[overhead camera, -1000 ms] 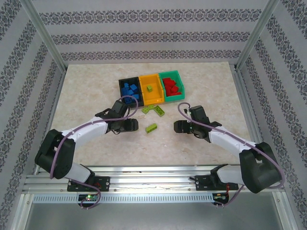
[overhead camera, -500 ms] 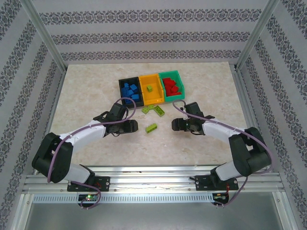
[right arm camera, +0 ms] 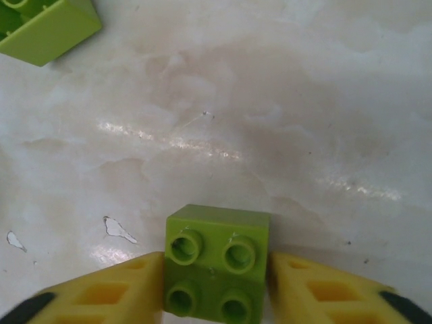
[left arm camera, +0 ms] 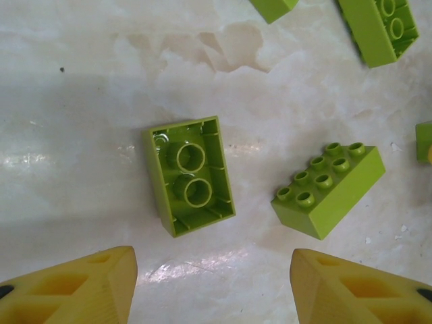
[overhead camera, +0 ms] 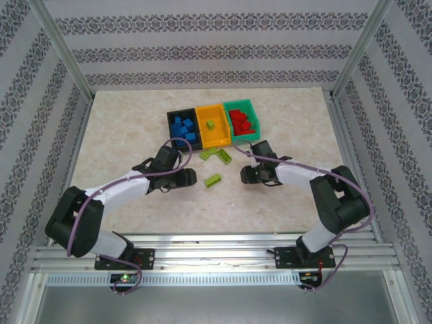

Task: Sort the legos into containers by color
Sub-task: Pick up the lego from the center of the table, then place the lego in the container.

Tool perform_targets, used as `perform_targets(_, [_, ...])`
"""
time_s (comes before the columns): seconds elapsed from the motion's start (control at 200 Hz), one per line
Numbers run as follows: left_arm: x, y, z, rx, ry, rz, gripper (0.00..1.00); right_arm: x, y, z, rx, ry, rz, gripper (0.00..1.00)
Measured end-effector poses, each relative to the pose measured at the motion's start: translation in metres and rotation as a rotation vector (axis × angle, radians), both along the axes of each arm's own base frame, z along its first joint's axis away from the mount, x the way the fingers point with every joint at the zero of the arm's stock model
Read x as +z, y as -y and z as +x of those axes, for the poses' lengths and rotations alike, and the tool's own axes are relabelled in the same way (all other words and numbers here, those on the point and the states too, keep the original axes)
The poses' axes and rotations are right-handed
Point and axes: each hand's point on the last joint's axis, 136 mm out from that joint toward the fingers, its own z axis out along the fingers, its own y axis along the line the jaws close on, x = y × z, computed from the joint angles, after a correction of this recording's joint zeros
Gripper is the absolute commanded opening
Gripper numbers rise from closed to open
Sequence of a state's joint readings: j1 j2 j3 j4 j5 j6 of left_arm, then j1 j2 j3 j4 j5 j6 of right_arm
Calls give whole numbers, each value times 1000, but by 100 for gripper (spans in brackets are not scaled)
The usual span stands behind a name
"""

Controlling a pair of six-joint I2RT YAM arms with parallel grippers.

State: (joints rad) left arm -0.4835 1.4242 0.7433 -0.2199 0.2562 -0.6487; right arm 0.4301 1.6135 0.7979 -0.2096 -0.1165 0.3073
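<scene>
My right gripper (right arm camera: 216,273) is shut on a small lime green lego (right arm camera: 217,260), its yellow fingers (right arm camera: 118,293) pressed against both sides, low over the table. My left gripper (left arm camera: 212,287) hangs open above the table with nothing between its fingers. Just ahead of it lie an upside-down lime lego (left arm camera: 191,175) and a studded lime lego (left arm camera: 329,189). In the top view the left gripper (overhead camera: 191,177) and right gripper (overhead camera: 248,177) flank a lime lego (overhead camera: 213,179). Behind stand the black container (overhead camera: 171,119) with blue legos, the orange container (overhead camera: 220,140) and the teal container (overhead camera: 249,105) with red legos.
More lime legos (overhead camera: 217,155) lie just in front of the orange container, and also show at the top of the left wrist view (left arm camera: 380,27). Another lime lego (right arm camera: 44,27) sits at the upper left of the right wrist view. Metal frame posts and patterned walls surround the table.
The right gripper has closed onto the lime lego and its arm has shifted slightly left and forward. The left arm has barely moved.
</scene>
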Motion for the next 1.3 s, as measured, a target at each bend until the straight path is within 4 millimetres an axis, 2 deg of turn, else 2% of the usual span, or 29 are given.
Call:
perform_targets(0.3, [-3, 2, -1, 6, -9, -10, 61, 3, 1, -1, 9, -2, -10, 31])
perform_targets(0.47, [-6, 6, -2, -7, -12, -15, 61, 22, -4, 9, 18, 28, 6, 30])
perform_targets(0.749, [-11, 19, -10, -34, -33, -28, 61, 85, -36, 57, 44, 158, 128, 30])
perform_targets(0.854, [-11, 24, -13, -44, -34, -30, 61, 102, -50, 78, 54, 188, 176, 30])
perform_targets(1.154, [-14, 28, -20, -49, -46, -29, 61, 120, -82, 143, 52, 216, 268, 34])
perform_targets(1.299, [-11, 27, -20, -42, -37, -32, 61, 121, -95, 169, 41, 225, 299, 48])
